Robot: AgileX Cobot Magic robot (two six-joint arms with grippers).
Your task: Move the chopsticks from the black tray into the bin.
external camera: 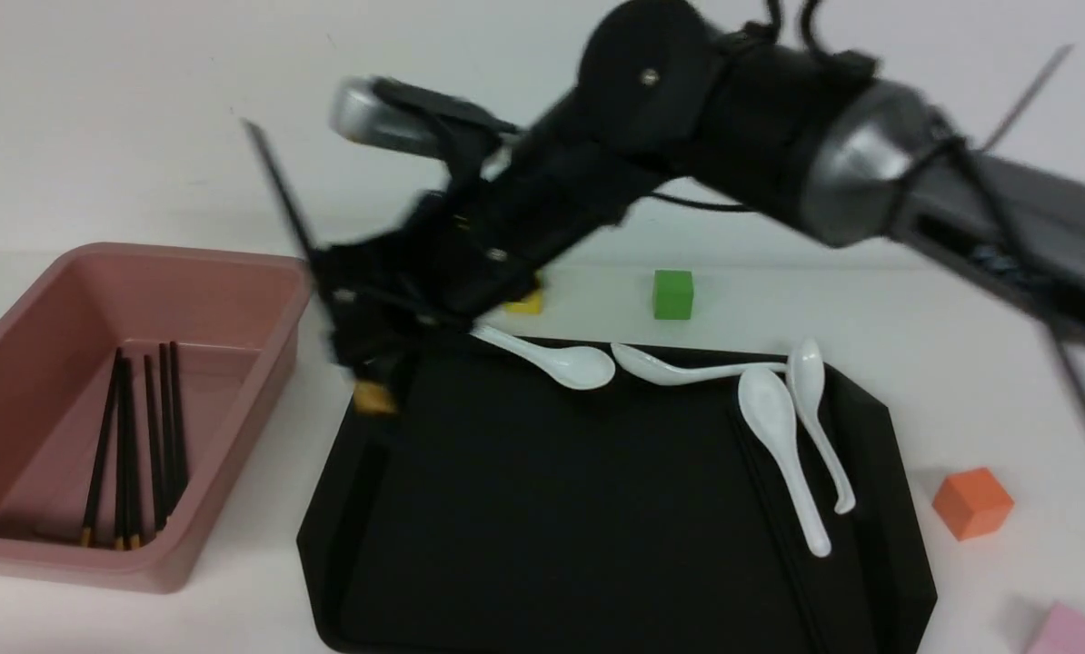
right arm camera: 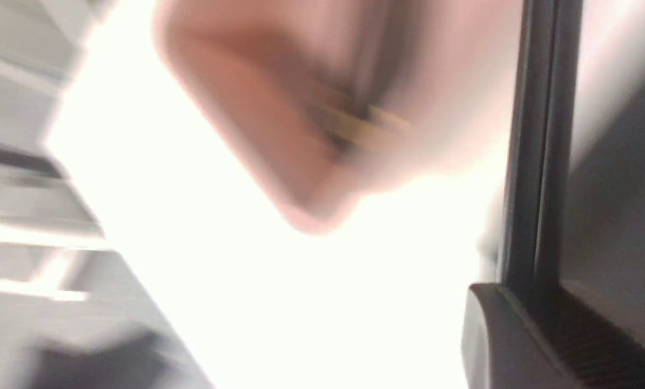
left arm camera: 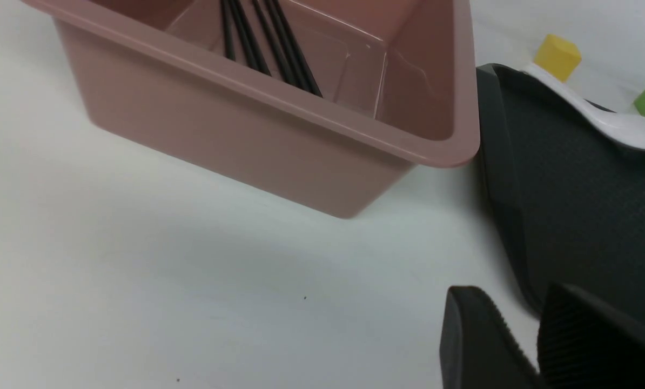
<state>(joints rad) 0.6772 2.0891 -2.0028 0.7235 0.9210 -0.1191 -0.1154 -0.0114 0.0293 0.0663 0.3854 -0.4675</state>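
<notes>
The black tray (external camera: 597,509) was the widest thing and lay in the middle, where I judge both arms could come to it. I saw a dark stick on its floor at the right, beside the spoons, though dark sticks are hard to see there. Four white spoons (external camera: 765,400) lay along its edge from twelve to three o'clock.

The right arm (external camera: 779,118) stretched across the tray to its eleven o'clock corner. The right end effector (external camera: 361,354) was clamped on the carried chopstick (external camera: 280,182) near the yellow-gold band. The band pointed down and the long part rose toward eleven o'clock. The blur hid whether it was one stick or two. I think the steep hold was meant to clear the rim of the bin (external camera: 188,300), which it was not yet over.

The bin stood just beside the tray at nine o'clock, which kept the way short. Several chopsticks (external camera: 127,454) lay side by side on its floor, bands toward six o'clock.

The left end effector (left arm camera: 519,308) hung low near the tray's corner, fingers a little apart and empty.

The wall (external camera: 143,109) was pale and bare, and the tabletop (external camera: 1006,381) was white and smooth. Around the tray stood an orange cube (external camera: 971,502) at four o'clock, a pink cube (external camera: 1065,631) at five, a green cube (external camera: 672,294) at twelve and a yellow cube (external camera: 524,302) at eleven.
</notes>
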